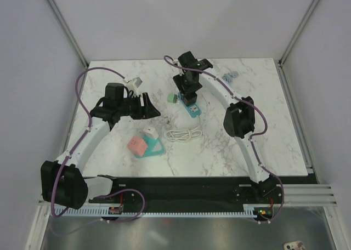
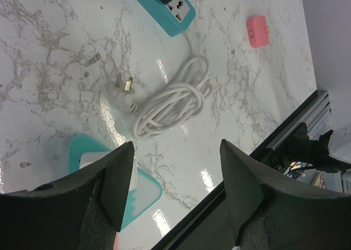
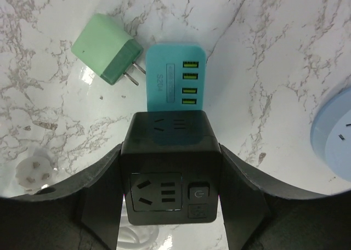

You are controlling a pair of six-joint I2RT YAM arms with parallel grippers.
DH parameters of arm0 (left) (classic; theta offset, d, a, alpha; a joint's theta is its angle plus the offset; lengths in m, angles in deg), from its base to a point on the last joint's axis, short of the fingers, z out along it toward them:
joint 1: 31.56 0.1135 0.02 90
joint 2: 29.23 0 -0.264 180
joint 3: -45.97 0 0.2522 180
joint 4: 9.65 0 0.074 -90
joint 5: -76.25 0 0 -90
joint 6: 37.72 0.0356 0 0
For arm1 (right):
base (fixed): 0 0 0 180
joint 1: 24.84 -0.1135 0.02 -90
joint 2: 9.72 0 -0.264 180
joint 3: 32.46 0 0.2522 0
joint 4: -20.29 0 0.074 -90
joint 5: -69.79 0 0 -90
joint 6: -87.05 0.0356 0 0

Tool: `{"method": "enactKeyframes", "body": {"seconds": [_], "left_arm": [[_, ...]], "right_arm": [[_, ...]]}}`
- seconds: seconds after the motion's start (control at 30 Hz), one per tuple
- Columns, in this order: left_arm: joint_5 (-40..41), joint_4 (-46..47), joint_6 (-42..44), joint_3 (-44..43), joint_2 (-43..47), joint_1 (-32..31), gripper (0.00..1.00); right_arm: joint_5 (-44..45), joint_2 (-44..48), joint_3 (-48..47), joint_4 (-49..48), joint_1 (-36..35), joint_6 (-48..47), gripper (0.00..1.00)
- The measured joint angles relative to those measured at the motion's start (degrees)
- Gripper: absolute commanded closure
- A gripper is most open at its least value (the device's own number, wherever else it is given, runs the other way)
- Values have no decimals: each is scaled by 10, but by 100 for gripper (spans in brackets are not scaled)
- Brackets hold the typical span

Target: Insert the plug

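**Black cube-shaped plastic plug block (image 3: 164, 151) being pressed toward the teal plastic power strip (image 3: 159, 80)**
The block is being clamped by the right pincer (image 3: 171, 176), directly atop the strip's middle and squared to the strip's long axis. The left pincer (image 2: 176, 168) is being held open and empty, well apart from the strip.

A white, grey-veined marble tabletop (image 1: 274, 129) sits between plain pale walls (image 1: 186, 20) left, far and right, with metal posts (image 1: 64, 24) at the far corners. Light glints off the marble, and a black strip (image 1: 186, 185) edges its near side.
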Motion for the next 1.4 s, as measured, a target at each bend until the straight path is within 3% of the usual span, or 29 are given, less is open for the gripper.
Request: {"method": "enactKeyframes", "body": {"seconds": [0.23,0.47,0.63,0.73,0.83,1.03,1.13,1.4], "left_arm": [[0,0,0,0,0,0,29],[-1,0,0,0,0,0,29],[-5,0,0,0,0,2,29],[-5,0,0,0,0,3,29],[-5,0,0,0,0,5,29],[-6,0,0,0,0,5,29],[-6,0,0,0,0,5,29],[-7,0,0,0,4,5,29]], "right_arm": [[14,4,51,-63,-3,29,100],[41,94,231,-215,-7,68,100],[60,104,263,-258,-14,78,100],[66,106,271,-273,-16,83,90],[69,107,274,-281,-16,86,68],[69,103,257,-264,-15,94,47],[64,88,222,-237,-11,96,24],[58,78,160,-221,-3,101,11]]}}
